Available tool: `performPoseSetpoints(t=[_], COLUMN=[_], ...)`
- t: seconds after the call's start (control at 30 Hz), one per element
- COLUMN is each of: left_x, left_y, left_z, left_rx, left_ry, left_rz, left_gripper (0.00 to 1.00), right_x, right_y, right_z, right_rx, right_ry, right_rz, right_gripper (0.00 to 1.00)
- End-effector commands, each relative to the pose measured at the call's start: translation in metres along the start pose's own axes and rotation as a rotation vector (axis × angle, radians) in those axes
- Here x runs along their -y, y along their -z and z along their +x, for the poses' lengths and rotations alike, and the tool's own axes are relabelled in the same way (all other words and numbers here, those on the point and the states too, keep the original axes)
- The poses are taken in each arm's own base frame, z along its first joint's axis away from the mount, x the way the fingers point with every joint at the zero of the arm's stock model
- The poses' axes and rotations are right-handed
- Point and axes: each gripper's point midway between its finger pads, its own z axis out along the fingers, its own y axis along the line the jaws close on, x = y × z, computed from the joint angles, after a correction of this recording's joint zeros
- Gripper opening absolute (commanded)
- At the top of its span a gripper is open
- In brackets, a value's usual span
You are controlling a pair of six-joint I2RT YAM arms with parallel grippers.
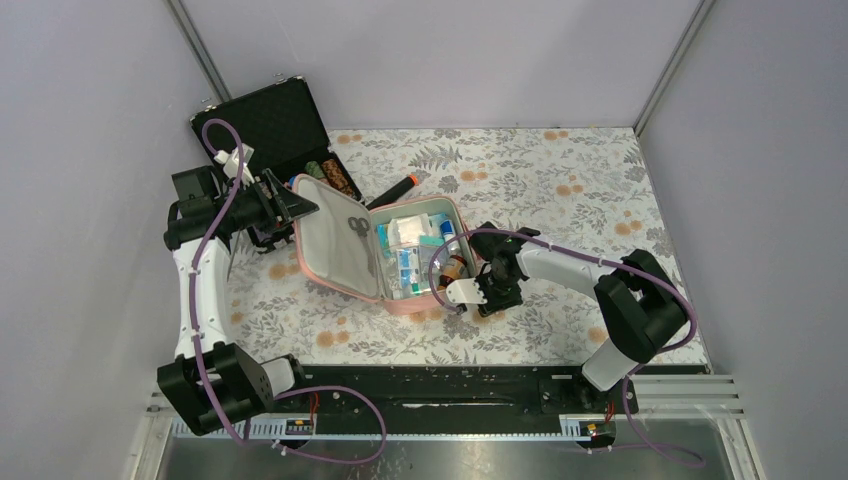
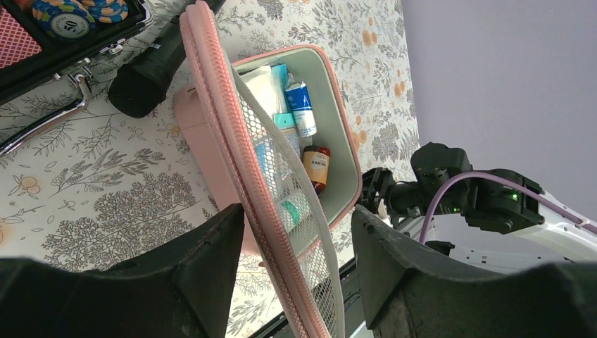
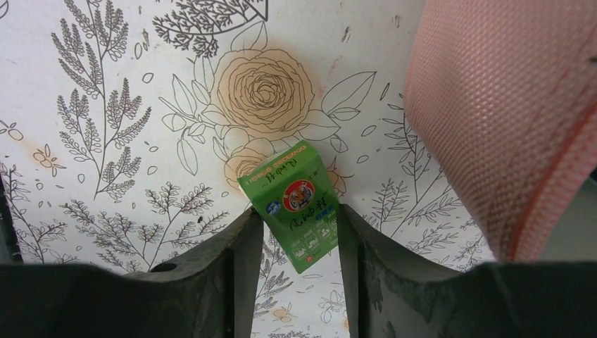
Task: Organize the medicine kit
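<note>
The pink pouch (image 1: 420, 306) lies open in the middle of the table (image 1: 560, 180). The left gripper (image 2: 292, 218) sits around its lid (image 2: 211, 84); I cannot tell if it squeezes. The right gripper (image 3: 299, 220) pinches a little green box (image 3: 294, 201) on the table just beside the pouch. Next, I think, the box must go up over the rim and inside.

Top external: high above and behind the arm bases, looking down on the whole table (image 1: 560, 180). Left wrist: close in at far left, facing right along the medicine kit (image 2: 218, 105) lid toward the right arm (image 2: 486, 201). Right wrist: very close, looking down at the green box (image 3: 296, 204) by the kit's near right corner. All three share the kit
</note>
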Motion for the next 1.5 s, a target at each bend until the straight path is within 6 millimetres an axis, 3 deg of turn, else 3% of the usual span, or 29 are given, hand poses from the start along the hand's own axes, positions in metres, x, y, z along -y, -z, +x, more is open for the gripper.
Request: performPoseSetpoints(t=[0.0,0.2,0.33,0.47,0.6,0.73,0.83,0.97,1.07,1.3,1.4,1.47], left_x=[0.009,0.009,0.010,0.009,0.010,0.009,0.008,0.006,0.007,0.019,0.024,0.028], left_y=[0.000,0.000,0.000,0.000,0.001,0.000,-0.001,-0.002,-0.003,-0.005,-0.005,-0.004], left_z=[-0.009,-0.009,-0.009,-0.008,-0.007,-0.008,-0.007,-0.005,-0.004,0.004,0.007,0.007], left_rx=[0.017,0.013,0.015,0.014,0.014,0.011,0.007,0.003,0.003,-0.013,-0.017,-0.015], left_ry=[-0.037,-0.034,-0.039,-0.037,-0.037,-0.033,-0.028,-0.025,-0.020,-0.014,-0.020,-0.024], left_rz=[0.045,0.049,0.052,0.047,0.048,0.051,0.053,0.051,0.056,0.089,0.099,0.106], left_gripper=[0.57,0.57,0.57,0.57,0.57,0.57,0.57,0.57,0.57,0.57,0.57,0.57], right_x=[-0.019,-0.022,-0.022,-0.014,-0.005,-0.008,-0.012,-0.002,0.031,0.121,0.140,0.146], right_y=[-0.013,-0.016,-0.017,-0.016,-0.009,0.007,0.039,0.094,0.144,0.237,0.259,0.261], right_z=[0.008,0.010,0.009,0.005,0.000,-0.012,-0.040,-0.098,-0.145,-0.236,-0.268,-0.291], right_rx=[-0.035,-0.038,-0.036,-0.027,-0.011,0.044,0.170,0.431,0.642,1.113,1.210,1.226], right_ry=[-0.010,-0.012,-0.015,-0.040,-0.084,-0.130,-0.188,-0.294,-0.435,-0.791,-0.895,-0.949], right_rz=[-0.075,-0.058,-0.057,-0.026,0.023,0.036,0.035,0.053,0.091,0.065,-0.064,-0.183], right_gripper=[0.48,0.59,0.61,0.53,0.36,0.32,0.31,0.31,0.30,0.31,0.30,0.30])
